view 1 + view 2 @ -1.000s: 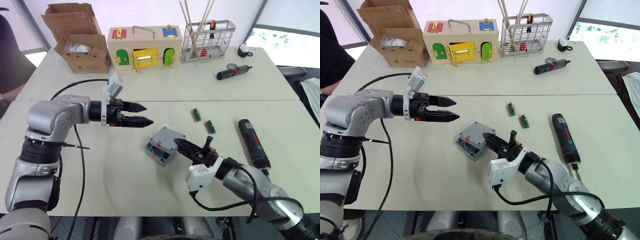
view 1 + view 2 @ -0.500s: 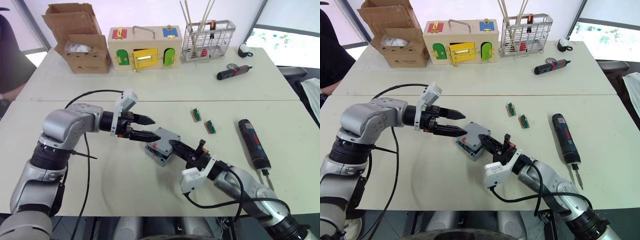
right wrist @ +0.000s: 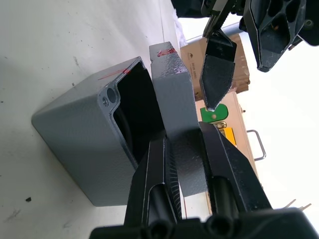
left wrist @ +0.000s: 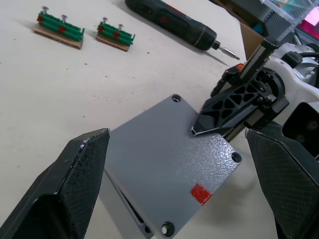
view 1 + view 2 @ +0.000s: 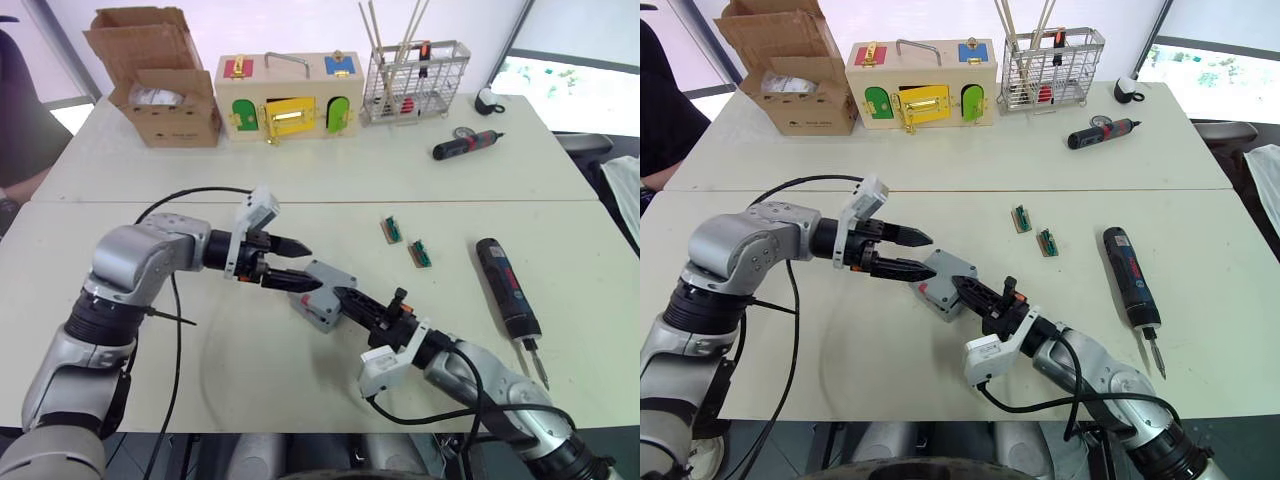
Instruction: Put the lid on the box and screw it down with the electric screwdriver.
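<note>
The grey box (image 3: 84, 144) lies on the white table (image 5: 200, 350) with its opening showing. The grey lid (image 4: 164, 174) leans tilted against that opening, a red mark on its face. My right gripper (image 5: 345, 297) is shut on the lid's edge, one finger on each face. My left gripper (image 5: 303, 265) is open at the lid's left side, its fingers (image 4: 84, 164) spread wide and its lower tip close to the rim. The electric screwdriver (image 5: 505, 285) lies flat to the right, apart from both grippers.
Two green terminal blocks (image 5: 392, 230) lie between the box and the electric screwdriver. Along the far edge stand a cardboard box (image 5: 165, 90), a wooden box with coloured doors (image 5: 290, 95) and a wire basket (image 5: 415, 80). A small black-and-red screwdriver (image 5: 465, 147) lies near them.
My left gripper has moved right and down from above the table to the lid's edge, staying open. The right arm has pushed left, keeping hold of the lid.
</note>
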You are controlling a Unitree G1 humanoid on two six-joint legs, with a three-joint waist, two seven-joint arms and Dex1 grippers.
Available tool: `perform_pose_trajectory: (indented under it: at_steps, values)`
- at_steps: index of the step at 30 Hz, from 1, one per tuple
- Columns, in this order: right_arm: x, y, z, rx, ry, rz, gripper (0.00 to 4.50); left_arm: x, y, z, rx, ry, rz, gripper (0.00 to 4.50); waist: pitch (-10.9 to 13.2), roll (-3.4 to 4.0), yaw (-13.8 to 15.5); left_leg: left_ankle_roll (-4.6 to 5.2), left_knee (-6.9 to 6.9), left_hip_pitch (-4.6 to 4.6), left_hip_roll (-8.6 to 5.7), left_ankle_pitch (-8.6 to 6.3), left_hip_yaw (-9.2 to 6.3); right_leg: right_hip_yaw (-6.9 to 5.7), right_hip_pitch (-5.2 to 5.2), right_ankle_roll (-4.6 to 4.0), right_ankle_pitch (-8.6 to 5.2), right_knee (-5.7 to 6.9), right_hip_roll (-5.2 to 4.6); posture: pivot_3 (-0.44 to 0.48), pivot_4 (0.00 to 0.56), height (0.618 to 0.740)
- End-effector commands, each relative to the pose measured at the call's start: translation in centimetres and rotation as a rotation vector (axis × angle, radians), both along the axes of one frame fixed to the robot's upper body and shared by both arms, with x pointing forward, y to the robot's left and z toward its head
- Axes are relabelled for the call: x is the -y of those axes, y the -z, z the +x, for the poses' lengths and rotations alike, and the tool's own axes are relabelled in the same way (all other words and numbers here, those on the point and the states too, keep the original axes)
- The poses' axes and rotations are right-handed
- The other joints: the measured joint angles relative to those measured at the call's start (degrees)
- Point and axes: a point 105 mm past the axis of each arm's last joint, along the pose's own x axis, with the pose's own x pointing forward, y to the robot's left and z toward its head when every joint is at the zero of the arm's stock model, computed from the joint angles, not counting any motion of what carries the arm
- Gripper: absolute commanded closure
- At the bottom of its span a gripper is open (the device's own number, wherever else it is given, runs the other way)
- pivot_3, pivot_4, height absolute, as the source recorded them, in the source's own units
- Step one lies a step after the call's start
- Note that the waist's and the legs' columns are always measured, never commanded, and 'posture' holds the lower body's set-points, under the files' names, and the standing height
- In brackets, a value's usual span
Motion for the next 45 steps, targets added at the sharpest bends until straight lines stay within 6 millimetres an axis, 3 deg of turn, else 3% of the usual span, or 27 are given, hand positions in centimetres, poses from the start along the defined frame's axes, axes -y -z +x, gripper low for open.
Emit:
perform_pose_trajectory:
  at_steps: [1,12,15,21,31,37,45]
  values:
    - [0.2,-0.2,0.2,0.019,0.016,0.007,4.38,0.2,-0.4,-0.4,0.038,0.032,0.008,0.04,0.0,0.0,0.01,0.0,0.0,0.0,0.0,0.0,0.0,0.0,0.0,0.0,0.0,0.0,0.0,0.0,0.15,0.74]
    - [0.0,0.5,0.2,0.015,0.02,0.0,4.38,0.6,0.3,-0.2,0.035,0.045,0.015,0.04,0.0,0.0,-0.01,0.0,0.0,0.02,0.0,0.0,0.0,0.0,0.02,0.0,0.0,0.01,0.01,0.0,0.15,0.74]
    - [-0.1,0.7,0.0,0.013,0.02,0.003,4.38,0.7,0.7,-0.4,0.027,0.059,0.018,1.2,0.0,0.0,-0.01,0.0,0.0,0.03,0.0,0.0,0.01,0.0,0.02,0.0,0.0,0.02,0.02,0.0,0.15,0.74]
    - [0.3,1.1,-0.2,0.002,0.037,0.004,4.38,0.7,1.3,-0.5,0.041,0.061,0.04,4.26,-0.01,0.0,0.01,0.0,0.0,0.04,0.0,0.0,0.01,0.0,0.04,0.0,0.0,0.03,0.01,0.0,0.15,0.74]
    - [0.1,1.7,-1.2,-0.029,0.016,0.011,4.38,1.1,3.5,-0.8,0.066,0.077,0.076,4.26,-0.05,0.01,0.09,0.01,0.0,0.25,-0.01,0.0,0.01,0.0,0.29,-0.01,0.0,0.01,0.01,0.0,0.15,0.74]
    - [0.3,1.9,-1.2,-0.036,0.015,0.008,4.38,1.2,4.4,-0.9,0.081,0.091,0.099,4.26,-0.07,0.02,0.01,0.44,-0.16,1.02,0.0,-0.25,0.01,0.01,1.03,-0.03,-0.03,-0.09,0.05,0.0,0.15,0.74]
    - [0.3,1.4,-0.7,0.003,0.007,0.008,4.38,1.2,3.8,0.0,0.12,0.058,0.083,4.26,-0.12,0.06,0.0,0.43,-0.13,1.04,0.0,-0.25,0.01,0.02,1.05,-0.03,-0.03,-0.08,0.05,0.0,0.15,0.74]
